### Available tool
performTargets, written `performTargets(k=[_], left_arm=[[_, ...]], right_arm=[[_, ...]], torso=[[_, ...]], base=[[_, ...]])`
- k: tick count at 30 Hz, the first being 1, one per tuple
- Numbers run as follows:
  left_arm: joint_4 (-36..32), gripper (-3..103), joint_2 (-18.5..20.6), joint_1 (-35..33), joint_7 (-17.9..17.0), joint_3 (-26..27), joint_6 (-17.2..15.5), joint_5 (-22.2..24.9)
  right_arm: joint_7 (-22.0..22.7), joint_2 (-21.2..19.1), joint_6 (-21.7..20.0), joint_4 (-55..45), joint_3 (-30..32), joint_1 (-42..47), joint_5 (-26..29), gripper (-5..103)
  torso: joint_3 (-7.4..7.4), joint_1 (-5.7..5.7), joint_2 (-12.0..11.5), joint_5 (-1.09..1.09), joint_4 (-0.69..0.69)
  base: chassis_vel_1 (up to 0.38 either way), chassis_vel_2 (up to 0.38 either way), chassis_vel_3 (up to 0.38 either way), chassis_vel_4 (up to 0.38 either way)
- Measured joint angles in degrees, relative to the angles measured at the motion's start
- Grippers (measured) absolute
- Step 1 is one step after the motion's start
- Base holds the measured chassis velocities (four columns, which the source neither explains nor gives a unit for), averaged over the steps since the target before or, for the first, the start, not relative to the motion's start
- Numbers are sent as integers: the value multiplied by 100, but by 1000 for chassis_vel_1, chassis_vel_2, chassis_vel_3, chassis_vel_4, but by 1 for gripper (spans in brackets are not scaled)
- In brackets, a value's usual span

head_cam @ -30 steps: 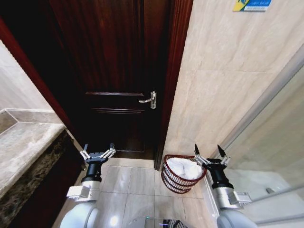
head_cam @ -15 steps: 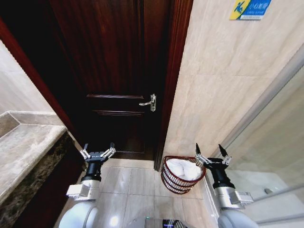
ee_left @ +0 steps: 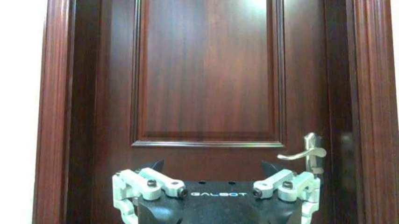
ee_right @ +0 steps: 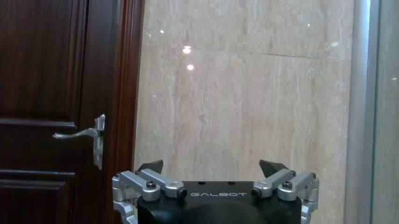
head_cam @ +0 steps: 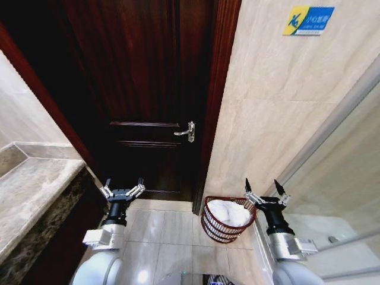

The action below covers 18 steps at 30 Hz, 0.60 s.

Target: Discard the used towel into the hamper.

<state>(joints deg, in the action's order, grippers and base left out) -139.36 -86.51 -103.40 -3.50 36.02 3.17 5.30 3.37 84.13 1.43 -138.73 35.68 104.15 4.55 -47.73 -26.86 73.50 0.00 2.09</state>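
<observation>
The hamper (head_cam: pixel 209 224), a small round reddish-brown wire basket, stands on the tiled floor at the foot of the beige wall, beside the door frame. A white towel (head_cam: pixel 228 212) lies bunched inside it. My right gripper (head_cam: pixel 264 189) is raised just right of the hamper's rim, open and holding nothing; it faces the beige wall in the right wrist view (ee_right: pixel 212 166). My left gripper (head_cam: pixel 122 186) is held up on the left in front of the dark door, open and empty, and faces the door panel in the left wrist view (ee_left: pixel 212 166).
A dark wooden door (head_cam: pixel 148 89) with a metal lever handle (head_cam: pixel 186 132) is shut ahead. A stone counter (head_cam: pixel 29 190) runs along the left. A beige tiled wall (head_cam: pixel 279 101) and a glass partition (head_cam: pixel 344 196) close the right side. A blue sign (head_cam: pixel 308 20) hangs high on the wall.
The whole head view has shifted downward in the picture, so the camera has tilted up a little. Both grippers and the hamper keep their places.
</observation>
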Motion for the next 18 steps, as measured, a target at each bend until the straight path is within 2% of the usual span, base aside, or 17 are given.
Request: performTargets(k=[8,18], left_arm=[[-37,100,32,21,26,-20,-49,77],[59,100,41,113,-76,-52,-60,-3]], right_arm=[[138,10,-68,-45,-8,-46,15,100],[210,11,-185,-58,-16,-58,12,100]], torso=[[-93,-82,177,0,0],[-90,-81,172,0,0]], base=[[0,0,0,0],[0,0,0,0]])
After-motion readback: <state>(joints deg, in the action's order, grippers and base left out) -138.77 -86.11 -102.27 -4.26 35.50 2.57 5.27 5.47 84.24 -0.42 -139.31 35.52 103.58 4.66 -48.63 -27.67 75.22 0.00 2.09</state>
